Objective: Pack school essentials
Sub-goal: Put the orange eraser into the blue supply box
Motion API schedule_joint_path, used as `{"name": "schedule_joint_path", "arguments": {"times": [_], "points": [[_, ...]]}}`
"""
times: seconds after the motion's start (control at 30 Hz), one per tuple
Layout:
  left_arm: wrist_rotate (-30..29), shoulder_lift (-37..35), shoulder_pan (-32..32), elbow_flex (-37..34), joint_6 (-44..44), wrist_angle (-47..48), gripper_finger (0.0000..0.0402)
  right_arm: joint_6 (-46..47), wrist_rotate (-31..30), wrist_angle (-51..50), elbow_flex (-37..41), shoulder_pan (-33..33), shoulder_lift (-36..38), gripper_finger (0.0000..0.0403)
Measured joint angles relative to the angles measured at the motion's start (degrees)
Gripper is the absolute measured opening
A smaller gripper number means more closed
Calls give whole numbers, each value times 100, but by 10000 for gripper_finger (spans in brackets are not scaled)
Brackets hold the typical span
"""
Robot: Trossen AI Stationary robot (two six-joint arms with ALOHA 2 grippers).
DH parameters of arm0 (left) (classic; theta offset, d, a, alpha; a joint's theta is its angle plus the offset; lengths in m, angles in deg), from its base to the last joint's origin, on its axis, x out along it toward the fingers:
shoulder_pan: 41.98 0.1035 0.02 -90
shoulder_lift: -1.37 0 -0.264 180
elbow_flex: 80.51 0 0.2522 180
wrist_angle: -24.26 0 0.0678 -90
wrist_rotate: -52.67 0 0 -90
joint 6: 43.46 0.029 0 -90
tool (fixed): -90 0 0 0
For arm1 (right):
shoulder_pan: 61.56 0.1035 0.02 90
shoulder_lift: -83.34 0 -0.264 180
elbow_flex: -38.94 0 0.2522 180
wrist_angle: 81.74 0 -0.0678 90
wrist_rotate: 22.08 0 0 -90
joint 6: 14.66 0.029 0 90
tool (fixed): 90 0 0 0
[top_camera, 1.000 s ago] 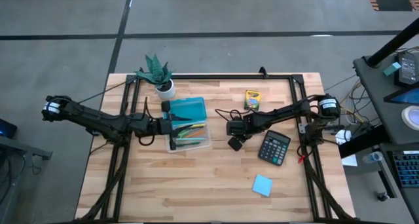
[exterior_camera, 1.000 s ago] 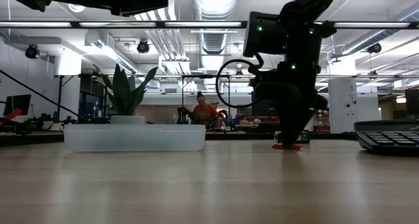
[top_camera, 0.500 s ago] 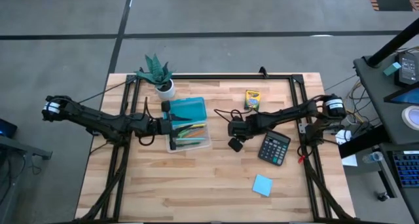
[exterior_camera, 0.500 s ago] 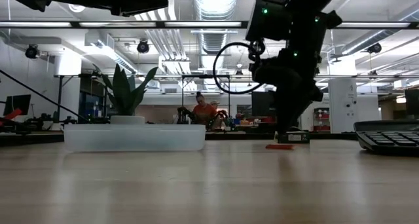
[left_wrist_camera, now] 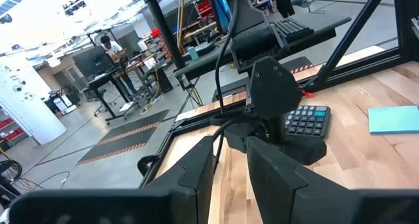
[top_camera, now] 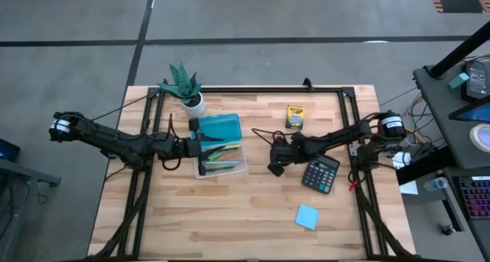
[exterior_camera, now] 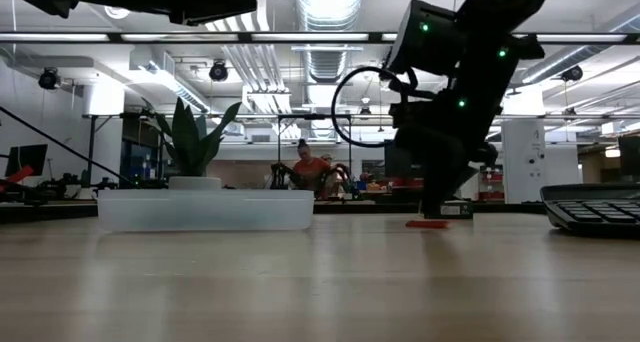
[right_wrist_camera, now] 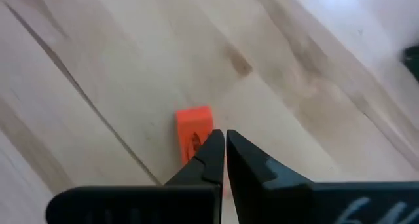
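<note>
A tiny red piece point(right_wrist_camera: 193, 129) lies flat on the wooden table, also seen in the low view point(exterior_camera: 425, 223). My right gripper point(right_wrist_camera: 224, 140) is shut and points down at the piece's edge, at mid-table point(top_camera: 274, 168). My left gripper point(left_wrist_camera: 230, 165) is open at the left end of a clear container point(top_camera: 226, 161) that holds coloured pencils and pens. A teal lid point(top_camera: 220, 126) lies behind the container. The yellow-green crayon box point(top_camera: 295, 116) lies near the far edge. The blue sticky pad point(top_camera: 307, 216) lies toward the near right. My right gripper comes from above with shut fingers point(right_wrist_camera: 209, 152) right beside the red piece's edge point(right_wrist_camera: 204, 137). The piece lies flat on the table. I cannot tell whether the fingertips touch it.
A black calculator point(top_camera: 320, 172) sits just right of my right gripper. A potted green plant point(top_camera: 184, 86) stands at the far left corner. A black frame runs around the tabletop. There is bare wood in front of the container and the gripper. People sit in the room beyond.
My right gripper has risen a little from the red piece and tipped, its wrist swinging toward the table's right. The red piece, earlier under the fingertips, now lies flat and uncovered on the table. The left arm has kept still.
</note>
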Motion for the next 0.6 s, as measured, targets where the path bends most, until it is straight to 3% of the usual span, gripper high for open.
{"name": "schedule_joint_path", "arguments": {"times": [0.1, 0.33, 0.5, 0.6], "points": [[0, 0, 2, 0, 0, -22, 77, -162, 35, 257, 134, 15, -15, 8], [0, 0, 0, 0, 0, -42, 77, -301, 768, 885, 285, 150, -11, 8], [1, 0, 0, 0, 0, -52, 77, -540, 1674, 1076, 195, 462, 11, 8], [2, 1, 1, 0, 0, -78, 77, -679, 1636, 1124, 48, 609, 72, 8]]}}
